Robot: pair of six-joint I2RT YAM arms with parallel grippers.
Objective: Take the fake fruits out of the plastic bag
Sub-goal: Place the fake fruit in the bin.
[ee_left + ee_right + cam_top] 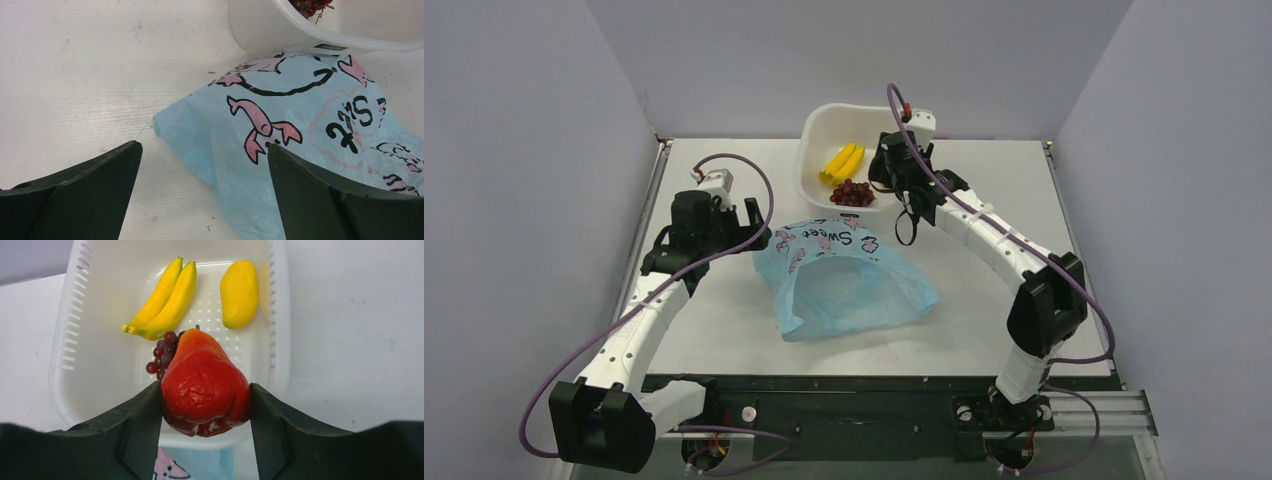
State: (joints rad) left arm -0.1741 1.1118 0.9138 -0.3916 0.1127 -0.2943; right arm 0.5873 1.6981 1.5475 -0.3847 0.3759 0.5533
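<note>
The light blue plastic bag (849, 278) with "Sweet" print lies crumpled mid-table; it also shows in the left wrist view (300, 150). My right gripper (205, 405) is shut on a small red fruit (205, 385), held above the near rim of the white tub (90, 390). In the tub lie yellow bananas (165, 297), a yellow mango (240, 292) and a dark red grape bunch (162, 352). From above, the bananas (842, 160) and grapes (852, 193) show beside my right gripper (892, 178). My left gripper (202, 170) is open and empty, at the bag's left edge.
The white tub (819, 135) stands at the back centre, touching the bag's far edge. Grey walls close in the table on three sides. A black rail runs along the table's near edge (874, 385).
</note>
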